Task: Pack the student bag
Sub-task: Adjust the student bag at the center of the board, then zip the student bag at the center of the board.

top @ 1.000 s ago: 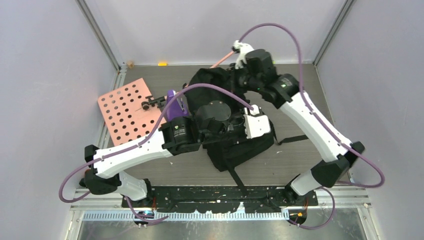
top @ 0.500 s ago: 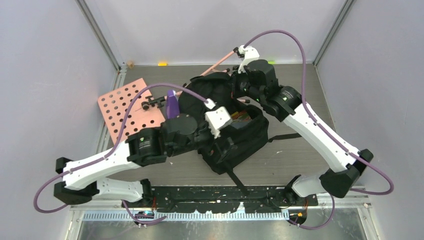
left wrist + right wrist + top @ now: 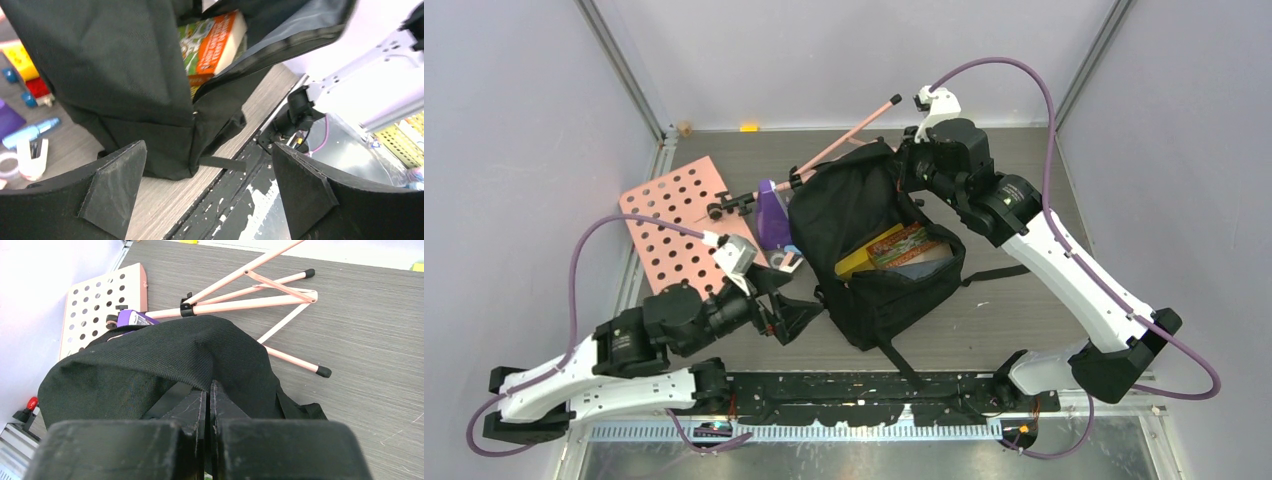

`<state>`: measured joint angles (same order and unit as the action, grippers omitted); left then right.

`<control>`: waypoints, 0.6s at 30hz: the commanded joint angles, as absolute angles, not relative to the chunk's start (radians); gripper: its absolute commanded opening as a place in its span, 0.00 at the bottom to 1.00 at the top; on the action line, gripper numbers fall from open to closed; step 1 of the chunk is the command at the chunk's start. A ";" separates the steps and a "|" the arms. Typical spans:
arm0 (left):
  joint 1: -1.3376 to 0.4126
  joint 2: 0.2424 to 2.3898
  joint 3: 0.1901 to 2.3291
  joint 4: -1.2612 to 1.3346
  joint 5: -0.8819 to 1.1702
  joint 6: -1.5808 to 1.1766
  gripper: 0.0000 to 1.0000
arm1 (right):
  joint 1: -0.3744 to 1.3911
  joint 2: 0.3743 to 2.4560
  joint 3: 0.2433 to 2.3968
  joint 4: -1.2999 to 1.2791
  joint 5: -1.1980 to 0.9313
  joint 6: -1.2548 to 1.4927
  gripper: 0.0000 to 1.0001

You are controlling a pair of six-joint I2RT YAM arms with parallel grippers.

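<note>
**Item: bag** [image 3: 874, 250]. Black soft fabric, mid-table. Its mouth gaped open, w/ a book [image 3: 902, 243] showing inside.

**Handling (my read):** limp cloth, no stiffness of its own. The walls would prob. sag if you let go. W/ contents in it, it would likely drag rather than slide. Your best hold looked like a rim seam or strap, not a flat panel.

**R gripper** [image 3: 209, 405]: at the bag's far rim, jaws pressed together and pinching a fold of the fabric, so the mouth was held up.

**L gripper** [image 3: 210, 200]: near-left of the bag and apart from it, jaws spread wide w/ nothing between.

**Views:**
- Top cam gave you the whole mouth and both arms.
- L wrist showed the bag's near base corner, a strap [image 3: 222, 162] and small toys [image 3: 22, 62] left of the bag.
- R wrist showed the pinch itself and the pink stand [image 3: 250, 295] beyond the bag.
</note>
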<state>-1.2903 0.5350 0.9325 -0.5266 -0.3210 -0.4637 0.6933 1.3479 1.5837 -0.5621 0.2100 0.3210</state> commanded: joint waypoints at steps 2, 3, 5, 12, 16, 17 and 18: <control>-1.294 0.603 0.821 -0.446 -0.406 -0.591 0.98 | 0.690 1.338 1.593 -0.472 0.313 0.374 0.00; -1.294 0.628 0.804 -0.418 -0.394 -0.602 0.97 | 0.690 1.341 1.596 -0.482 0.327 0.384 0.00; -1.294 0.679 0.777 -0.363 -0.384 -0.636 0.92 | 0.690 1.344 1.602 -0.496 0.355 0.394 0.00; -1.294 0.786 0.697 -0.158 -0.389 -0.742 0.77 | 0.690 1.339 1.595 -0.504 0.370 0.409 0.00; -1.294 0.818 0.688 -0.136 -0.412 -0.759 0.73 | 0.690 1.336 1.590 -0.501 0.373 0.411 0.00; -1.293 0.827 0.685 -0.134 -0.422 -0.764 0.70 | 0.690 1.336 1.588 -0.502 0.376 0.412 0.00; -1.294 0.831 0.681 -0.128 -0.429 -0.769 0.69 | 0.690 1.335 1.585 -0.498 0.377 0.413 0.00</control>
